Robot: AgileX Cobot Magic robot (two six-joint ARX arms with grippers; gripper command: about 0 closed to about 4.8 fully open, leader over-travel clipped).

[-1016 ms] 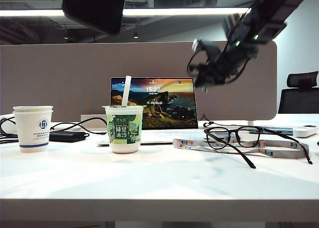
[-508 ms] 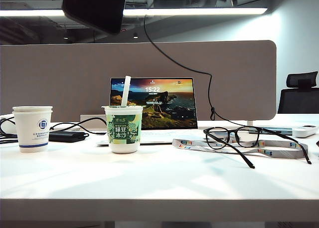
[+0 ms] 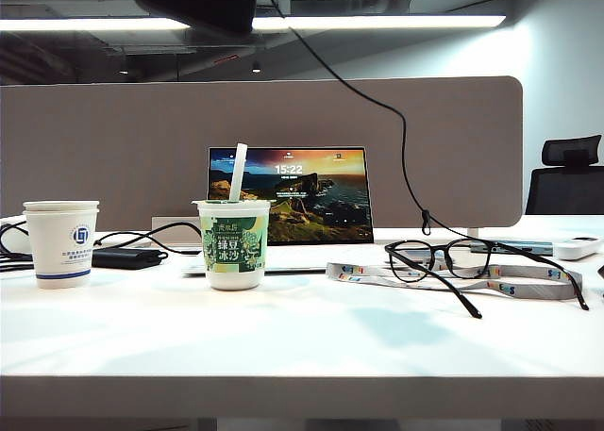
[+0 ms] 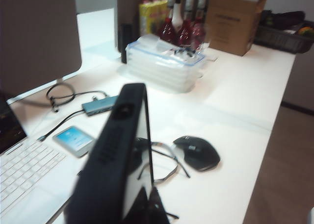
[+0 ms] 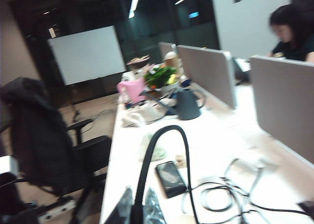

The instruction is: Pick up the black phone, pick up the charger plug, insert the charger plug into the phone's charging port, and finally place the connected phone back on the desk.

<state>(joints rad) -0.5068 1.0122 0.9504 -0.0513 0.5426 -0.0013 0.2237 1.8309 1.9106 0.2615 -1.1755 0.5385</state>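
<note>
The black phone (image 3: 198, 2) hangs high above the desk (image 3: 302, 346) at the top edge of the exterior view. In the left wrist view the black phone (image 4: 115, 150) stands edge-on, and my left gripper (image 4: 128, 209) is shut on its lower end; one finger (image 4: 156, 207) shows against the screen. My right gripper (image 5: 138, 192) is shut on the charger plug (image 5: 133, 211), whose tip is hidden between the fingers. Its thin black cable (image 5: 169, 131) arcs up and away from the jaws. In the exterior view the cable (image 3: 404, 148) drops from the top edge to the desk. Neither arm shows there.
On the desk stand an open laptop (image 3: 291, 197), a green dessert cup (image 3: 232, 244) with a spoon, a paper cup (image 3: 62, 242), black glasses (image 3: 444, 261) on a lanyard (image 3: 510, 282), and a black block with cables (image 3: 127, 256). A mouse (image 4: 197, 153) lies below the left hand.
The right arm has risen out of the exterior view, pulling the cable up with it. The phone at the top has shifted to the right.
</note>
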